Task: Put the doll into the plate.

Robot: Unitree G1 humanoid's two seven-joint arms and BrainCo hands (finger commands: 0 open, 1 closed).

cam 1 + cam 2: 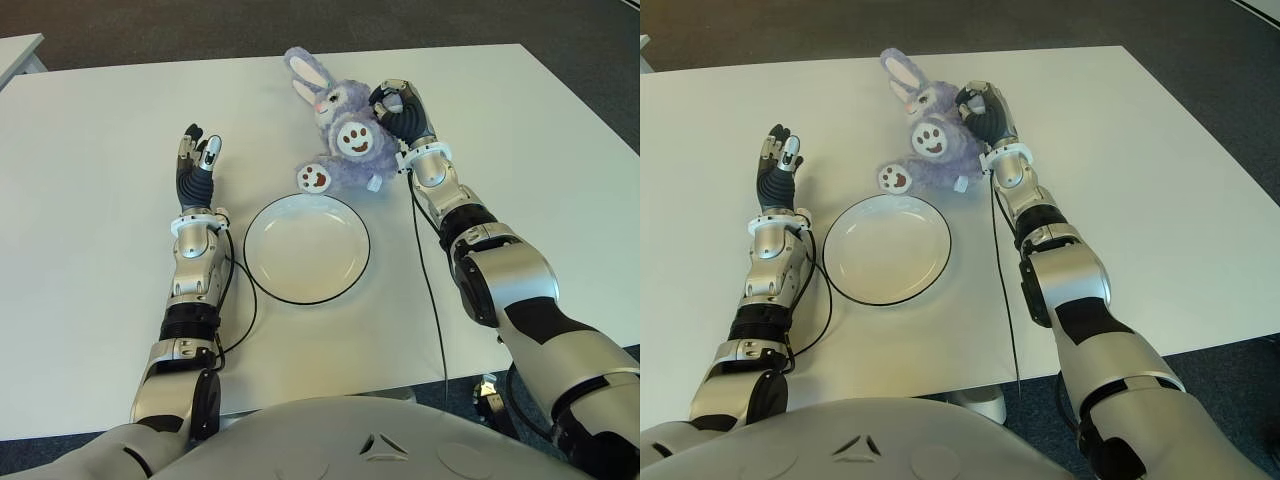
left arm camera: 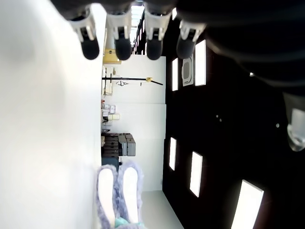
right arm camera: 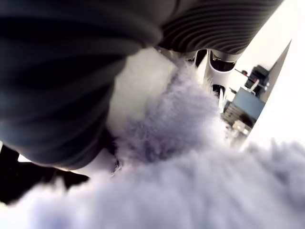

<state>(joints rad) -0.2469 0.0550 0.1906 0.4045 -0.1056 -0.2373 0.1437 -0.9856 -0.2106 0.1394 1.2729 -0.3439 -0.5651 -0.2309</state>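
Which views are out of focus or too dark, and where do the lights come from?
Right wrist view: the fluffy purple plush rabbit doll fills it, blurred, with a dark finger of the right robot hand in front. Left wrist view: dark, bright ceiling panels. Eye views: sharp, evenly lit, soft shadows on the white table.

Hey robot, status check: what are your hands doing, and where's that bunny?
Right hand closing on the doll, beyond the plate. Left hand open, left of the plate, holding nothing. Plate empty, nothing in the way.
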